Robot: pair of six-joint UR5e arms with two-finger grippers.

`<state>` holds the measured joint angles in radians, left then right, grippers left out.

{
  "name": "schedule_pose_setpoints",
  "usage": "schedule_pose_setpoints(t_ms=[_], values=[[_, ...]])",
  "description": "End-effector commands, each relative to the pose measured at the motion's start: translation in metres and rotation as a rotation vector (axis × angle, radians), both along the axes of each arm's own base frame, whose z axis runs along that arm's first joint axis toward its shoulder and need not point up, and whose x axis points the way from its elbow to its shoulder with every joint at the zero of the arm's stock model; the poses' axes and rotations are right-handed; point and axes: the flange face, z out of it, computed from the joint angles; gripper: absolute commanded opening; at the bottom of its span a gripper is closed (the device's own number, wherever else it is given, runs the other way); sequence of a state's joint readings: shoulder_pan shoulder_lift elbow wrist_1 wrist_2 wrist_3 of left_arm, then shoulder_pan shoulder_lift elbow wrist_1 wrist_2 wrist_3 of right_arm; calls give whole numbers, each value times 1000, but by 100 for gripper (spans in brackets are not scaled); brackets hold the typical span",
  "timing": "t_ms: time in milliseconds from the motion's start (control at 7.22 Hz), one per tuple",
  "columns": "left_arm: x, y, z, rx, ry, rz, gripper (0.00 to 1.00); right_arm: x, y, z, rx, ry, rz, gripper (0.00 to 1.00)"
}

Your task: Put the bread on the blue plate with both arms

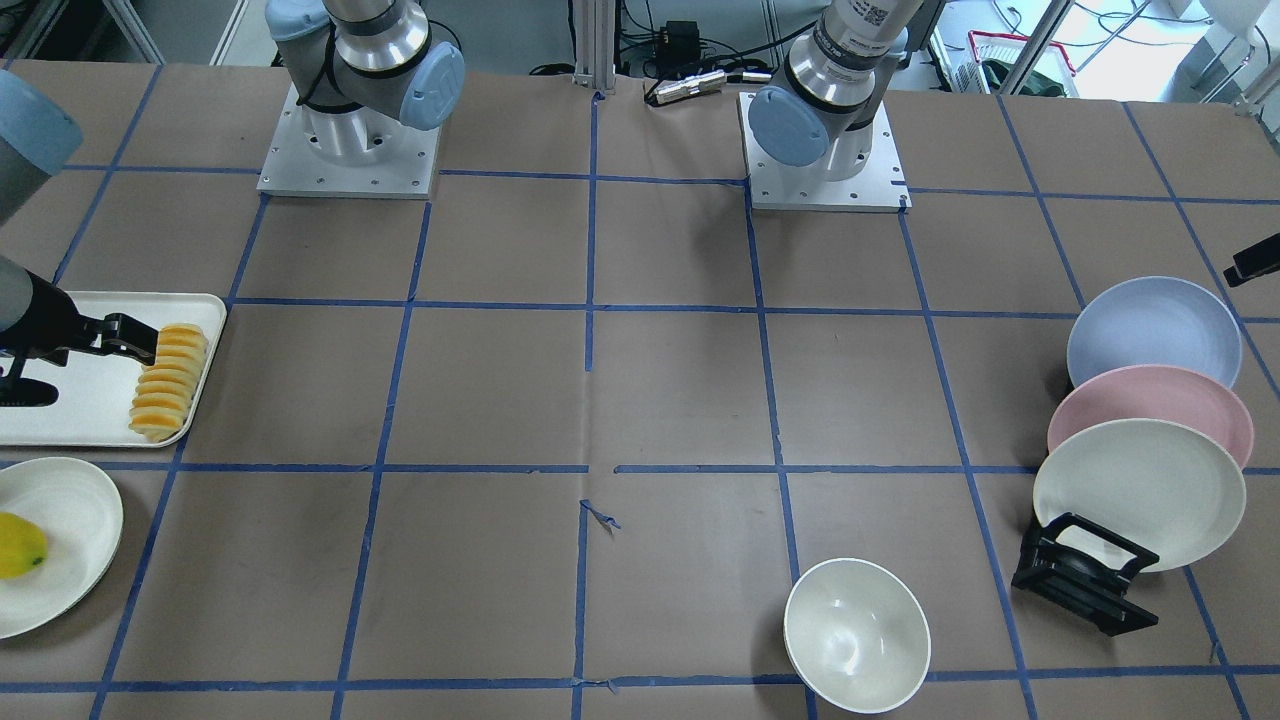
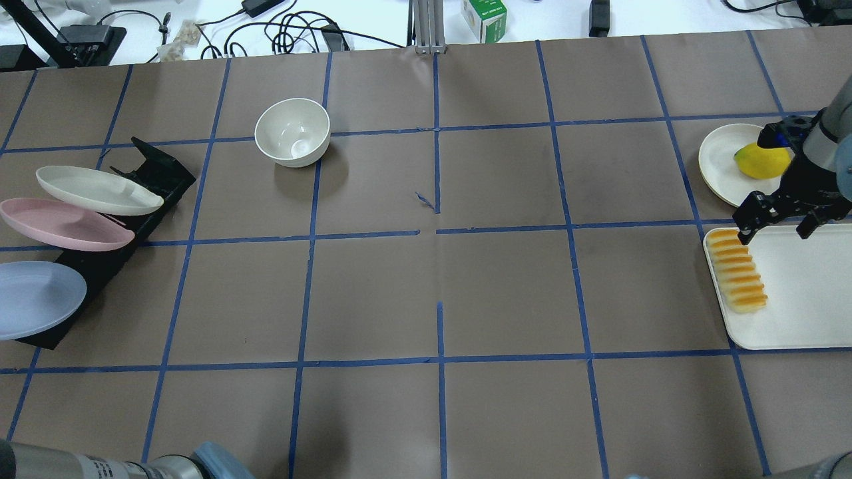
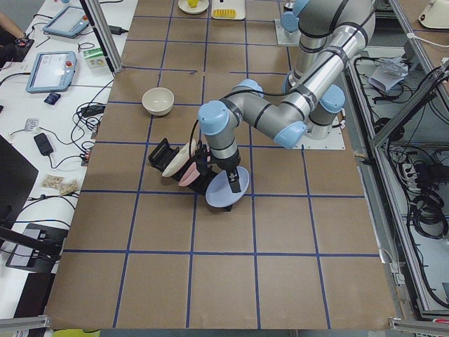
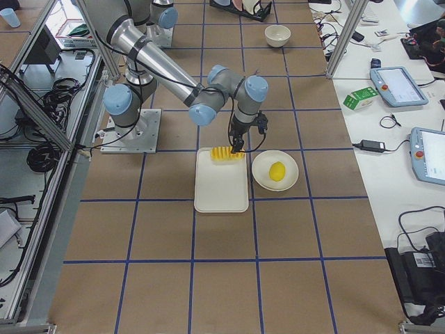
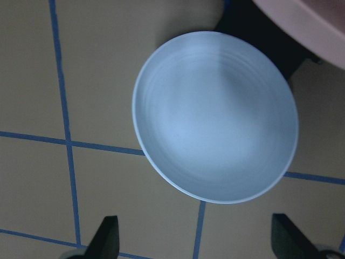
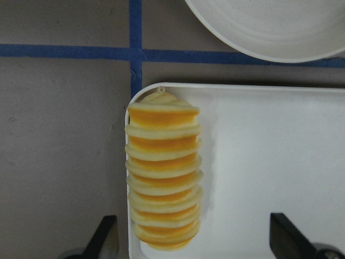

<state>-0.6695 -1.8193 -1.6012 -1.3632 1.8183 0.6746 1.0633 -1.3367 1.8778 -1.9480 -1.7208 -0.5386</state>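
The bread (image 2: 737, 271), a row of yellow-orange ridged slices, lies along the left edge of a white tray (image 2: 799, 299). It also shows in the right wrist view (image 6: 163, 178). My right gripper (image 2: 774, 229) is open and empty, hovering over the bread's far end, with one finger beside the loaf. The blue plate (image 2: 36, 299) leans tilted at the near end of a black rack (image 2: 156, 176). My left gripper (image 5: 197, 243) is open and empty high up near the blue plate (image 5: 215, 116), not touching it.
A pink plate (image 2: 63, 225) and a cream plate (image 2: 96, 189) lean in the same rack behind the blue one. A white bowl (image 2: 293, 132) stands at the far left-centre. A cream plate (image 2: 719, 159) with a yellow lemon (image 2: 761, 161) sits beyond the tray.
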Motion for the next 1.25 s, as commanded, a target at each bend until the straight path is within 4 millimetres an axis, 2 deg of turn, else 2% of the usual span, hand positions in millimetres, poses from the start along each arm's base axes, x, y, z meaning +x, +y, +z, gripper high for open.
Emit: schedule_pose_setpoints(t_ms=[0, 138, 277, 415, 554, 692, 831, 969, 1108], values=[[4, 0, -29, -42, 36, 160, 100, -7, -6, -20, 11, -6, -3, 100], [-1, 4, -37, -61, 43, 247, 88, -8, -6, -25, 20, -10, -5, 100], [4, -2, -34, -158, -22, 394, 88, -9, -8, -30, 24, -11, -11, 100], [4, -7, -38, -197, -2, 447, 90, -9, -8, -39, 37, -22, -17, 100], [2, -1, -46, -173, 10, 452, 93, -8, -9, -46, 41, -39, -22, 100], [0, 16, -63, -143, 35, 471, 100, -8, -10, -52, 51, -47, -19, 100], [4, 27, -67, -145, 37, 464, 100, -9, -10, -60, 64, -54, -18, 100], [4, 27, -70, -146, 38, 464, 100, -9, -12, -66, 74, -57, -25, 100], [6, 25, -75, -144, 43, 472, 95, -9, -11, -68, 80, -61, -28, 100]])
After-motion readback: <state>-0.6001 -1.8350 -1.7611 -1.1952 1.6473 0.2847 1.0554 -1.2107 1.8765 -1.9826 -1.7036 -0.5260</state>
